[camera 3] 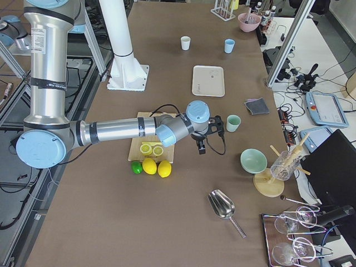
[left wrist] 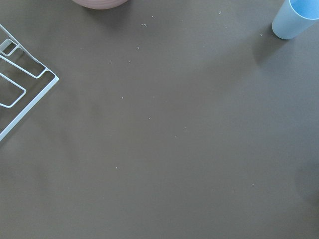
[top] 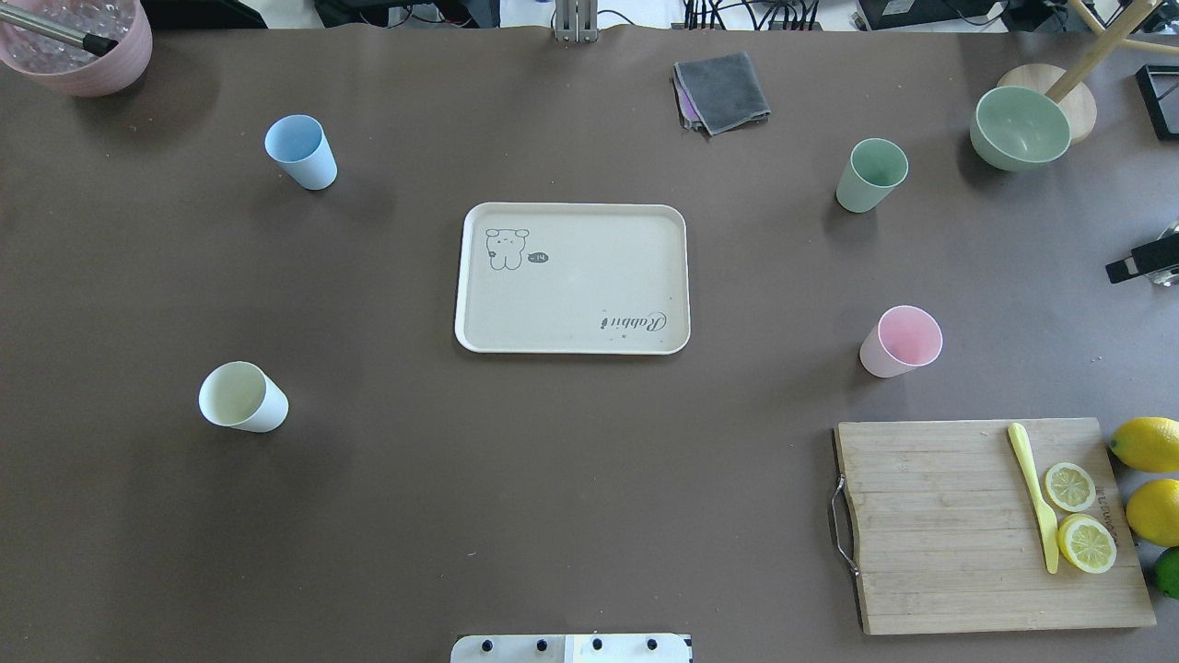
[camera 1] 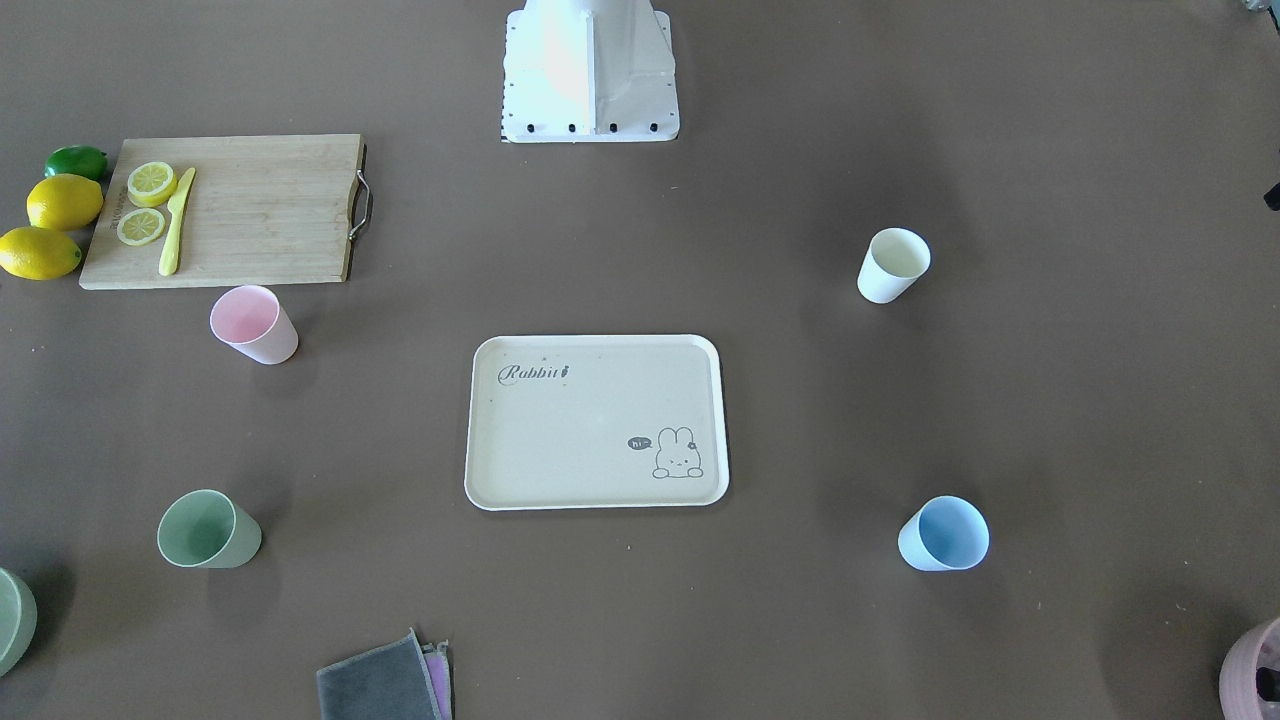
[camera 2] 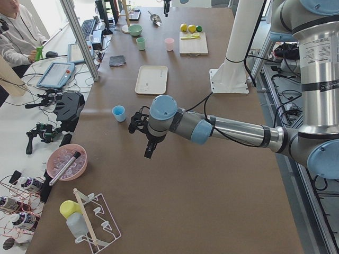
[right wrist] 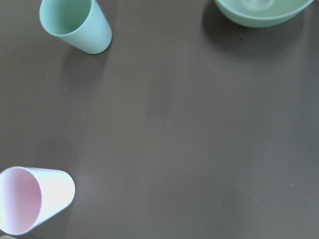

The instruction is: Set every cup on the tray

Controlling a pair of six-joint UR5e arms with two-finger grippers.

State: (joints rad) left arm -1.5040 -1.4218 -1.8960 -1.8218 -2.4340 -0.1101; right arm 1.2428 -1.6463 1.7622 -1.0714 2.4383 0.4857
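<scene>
Tray [camera 1: 590, 440]: cream, with grey "Rabbit" script and an outlined rabbit drawing.
Pink cup [camera 1: 255, 325], sage green cup [camera 1: 208, 530], cream-white cup [camera 1: 892, 265], light blue cup [camera 1: 943, 534]: all plain matte.
Table [camera 1: 800, 620]: flat dark brown.
Cutting board [camera 1: 260, 210]: pale wood grain (handle dark metal).
Lemons [camera 1: 64, 201]: yellow.
Lime [camera 1: 76, 161]: green.
Knife [camera 1: 177, 222]: yellow-green.
Cloth [camera 1: 380, 685]: grey, over lilac.
Bowl [top: 1020, 127]: sage green.

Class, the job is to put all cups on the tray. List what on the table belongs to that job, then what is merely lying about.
Belongs to the job: pink cup, green cup, white cup, blue cup, tray.

Lying about: cutting board, yellow knife, lemon slices, whole lemons, lime, grey cloth, green bowl, pink bowl.
</scene>
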